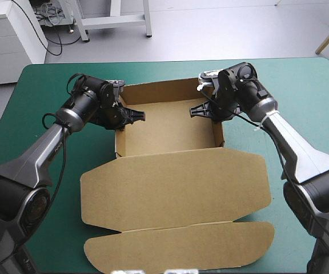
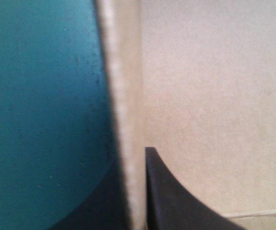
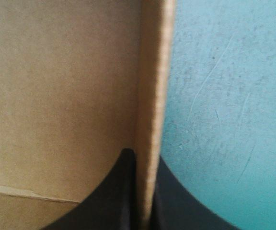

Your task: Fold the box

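Note:
The brown box (image 1: 170,128) stands at the table's middle as an open tray, its walls raised and its lid (image 1: 176,197) lying flat toward the near edge. My left gripper (image 1: 120,116) is shut on the tray's left wall (image 2: 126,110), one black finger inside and one outside. My right gripper (image 1: 215,111) is shut on the right wall (image 3: 152,110) in the same way. In each wrist view the wall's top edge runs straight ahead from between the fingers, with the tray's inside on one side and the teal-green cover on the other.
The teal-green table (image 1: 33,125) lies bare to the left and right of the box. The lid's rounded front flap (image 1: 181,245) reaches close to the table's near edge.

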### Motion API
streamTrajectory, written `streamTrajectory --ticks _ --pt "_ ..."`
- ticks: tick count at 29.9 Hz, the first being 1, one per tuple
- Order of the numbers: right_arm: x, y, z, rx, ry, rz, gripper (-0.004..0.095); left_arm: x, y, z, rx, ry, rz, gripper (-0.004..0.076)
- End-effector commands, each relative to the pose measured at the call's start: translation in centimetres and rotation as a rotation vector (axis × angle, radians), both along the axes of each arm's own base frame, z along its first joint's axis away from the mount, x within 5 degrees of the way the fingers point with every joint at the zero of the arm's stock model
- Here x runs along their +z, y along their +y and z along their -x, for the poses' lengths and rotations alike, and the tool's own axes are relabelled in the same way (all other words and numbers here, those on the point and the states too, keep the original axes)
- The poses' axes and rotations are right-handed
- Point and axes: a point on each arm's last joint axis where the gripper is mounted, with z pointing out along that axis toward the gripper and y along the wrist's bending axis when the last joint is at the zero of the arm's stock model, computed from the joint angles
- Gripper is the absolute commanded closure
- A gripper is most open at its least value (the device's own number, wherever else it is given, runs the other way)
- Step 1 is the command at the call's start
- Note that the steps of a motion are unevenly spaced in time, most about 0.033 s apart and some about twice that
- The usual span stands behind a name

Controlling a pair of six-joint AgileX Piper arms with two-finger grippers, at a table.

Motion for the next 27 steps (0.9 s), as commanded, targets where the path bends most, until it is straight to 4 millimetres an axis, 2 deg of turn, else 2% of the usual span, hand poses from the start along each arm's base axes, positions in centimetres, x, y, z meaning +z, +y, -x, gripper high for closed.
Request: streamTrajectory --ticks 1,11,20,23,25,27 --pt "1.3 -0.2 -0.4 0.018 -0.055 -0.056 0.0908 1.6 -0.6 0.0 -0.037 -0.055 0.051 0.0734" --pt "-1.4 0.3 -1.4 0.040 0.005 -0.026 0.0908 -1.0 -0.9 -1.2 -0.037 -0.008 0.007 0.0734" --pt "-1.6 0.1 -1.6 0.057 0.000 0.002 0.0898 -1.6 -1.1 -1.4 -0.035 0.011 0.016 0.0734" --pt "-1.6 0.1 -1.5 0.071 0.000 0.004 0.0806 -1.6 -1.2 -1.3 -0.034 0.019 0.024 0.0719" --pt "-1.6 0.2 -1.5 0.071 0.001 0.002 0.0684 -1.6 -1.2 -1.3 -0.041 0.021 0.023 0.0665" --pt "-1.6 0.2 -1.5 0.071 0.001 0.002 0.0499 -1.6 -1.2 -1.3 -0.042 0.021 0.023 0.0559"
